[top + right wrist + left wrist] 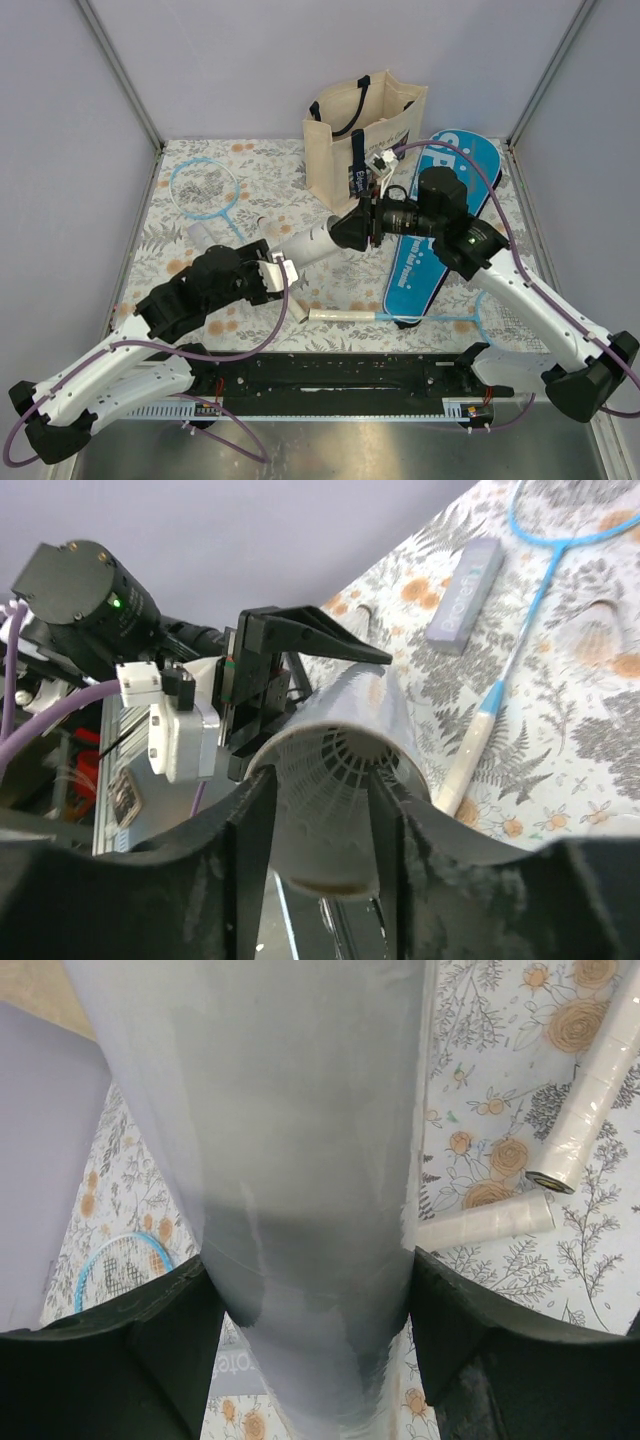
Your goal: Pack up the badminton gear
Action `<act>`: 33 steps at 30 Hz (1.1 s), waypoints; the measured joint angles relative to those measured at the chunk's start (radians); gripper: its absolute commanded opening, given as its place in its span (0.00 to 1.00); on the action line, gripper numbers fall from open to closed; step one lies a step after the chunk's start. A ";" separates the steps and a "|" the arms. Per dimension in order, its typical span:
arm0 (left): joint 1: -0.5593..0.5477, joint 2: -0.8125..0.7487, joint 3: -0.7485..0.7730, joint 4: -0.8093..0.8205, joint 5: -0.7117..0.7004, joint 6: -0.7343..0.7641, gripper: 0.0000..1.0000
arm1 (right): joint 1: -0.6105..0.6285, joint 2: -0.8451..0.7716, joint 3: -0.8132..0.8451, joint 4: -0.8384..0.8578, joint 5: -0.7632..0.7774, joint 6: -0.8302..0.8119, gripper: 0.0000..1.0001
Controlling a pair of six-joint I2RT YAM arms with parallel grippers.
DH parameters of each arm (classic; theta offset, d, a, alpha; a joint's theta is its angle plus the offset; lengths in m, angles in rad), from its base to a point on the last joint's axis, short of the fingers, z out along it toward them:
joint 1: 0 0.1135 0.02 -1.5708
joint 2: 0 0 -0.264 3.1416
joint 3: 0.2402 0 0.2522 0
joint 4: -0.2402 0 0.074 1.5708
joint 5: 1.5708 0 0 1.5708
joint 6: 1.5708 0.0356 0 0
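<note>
My left gripper is shut on the long white tube and holds it above the table. My right gripper is at the tube's open end, partly open, with a white mesh shuttlecock at the mouth. One light-blue racket lies at the far left. The other racket's white handle lies near the front, its head partly under my right arm. The blue case lies at the right.
A cream tote bag with navy straps stands at the back centre. Two white racket handles lie on the floral cloth beside the tube. A small grey box and a loose shuttlecock lie near the far racket.
</note>
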 measured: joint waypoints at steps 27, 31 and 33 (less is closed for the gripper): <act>0.000 -0.270 -0.175 0.281 -0.492 -0.087 0.43 | 0.001 0.047 -0.333 0.436 0.712 0.484 0.63; 0.000 -0.392 -0.217 0.322 -0.496 -0.106 0.43 | 0.013 0.265 -0.300 0.509 0.714 0.568 0.63; 0.000 -0.426 -0.226 0.327 -0.494 -0.130 0.43 | 0.029 0.369 -0.261 0.519 0.725 0.599 0.64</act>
